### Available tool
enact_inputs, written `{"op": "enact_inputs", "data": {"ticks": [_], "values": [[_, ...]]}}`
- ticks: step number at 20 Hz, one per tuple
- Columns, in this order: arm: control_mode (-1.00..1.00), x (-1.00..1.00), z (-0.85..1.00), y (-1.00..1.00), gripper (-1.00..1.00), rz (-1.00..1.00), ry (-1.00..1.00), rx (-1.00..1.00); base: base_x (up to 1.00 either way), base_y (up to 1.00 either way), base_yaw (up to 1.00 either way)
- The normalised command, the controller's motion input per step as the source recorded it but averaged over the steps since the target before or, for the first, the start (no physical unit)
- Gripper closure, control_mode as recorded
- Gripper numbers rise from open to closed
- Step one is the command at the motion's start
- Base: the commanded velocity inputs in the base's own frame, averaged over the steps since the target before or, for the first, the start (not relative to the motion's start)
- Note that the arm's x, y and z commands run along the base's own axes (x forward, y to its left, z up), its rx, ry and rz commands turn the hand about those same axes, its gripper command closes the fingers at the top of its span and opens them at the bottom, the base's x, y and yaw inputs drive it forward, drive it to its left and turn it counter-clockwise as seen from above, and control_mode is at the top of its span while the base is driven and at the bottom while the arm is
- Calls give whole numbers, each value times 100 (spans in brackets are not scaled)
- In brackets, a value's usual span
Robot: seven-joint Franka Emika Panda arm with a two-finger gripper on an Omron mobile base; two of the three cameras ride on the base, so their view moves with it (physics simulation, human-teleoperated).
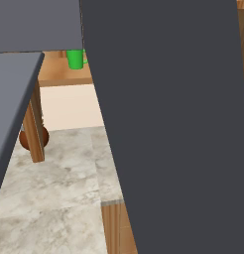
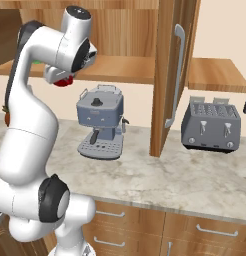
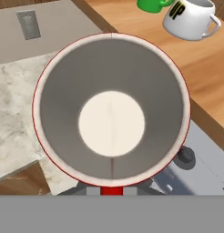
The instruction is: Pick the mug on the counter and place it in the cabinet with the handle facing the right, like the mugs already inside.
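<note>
Mug point(image 3: 111, 111) fills the hand view, seen straight down its mouth: grey inner wall, pale round bottom, thin red rim, a red stub at its lower edge. It appears held at the gripper, though the fingers are hidden, so their spread cannot be told. In the right base view a bit of red point(image 2: 63, 81) shows under the raised hand, above the counter point(image 2: 195, 180) and left of the espresso machine point(image 2: 101, 127). On the wooden cabinet shelf point(image 3: 196, 68) stand a white mug point(image 3: 189, 19) and a green cup point(image 3: 152, 5). A toaster point(image 2: 211, 124) sits beyond the open cabinet door point(image 2: 172, 75).
</note>
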Motion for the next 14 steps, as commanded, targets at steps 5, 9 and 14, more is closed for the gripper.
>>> {"op": "enact_inputs", "data": {"ticks": [5,9,14], "values": [[-100,29,-4,0,100,-10,0,0,0,0,0],[-100,40,-1,-3,100,-1,0,1,0,0,0],[-100,20,9,-10,100,3,0,2,0,0,0]]}}
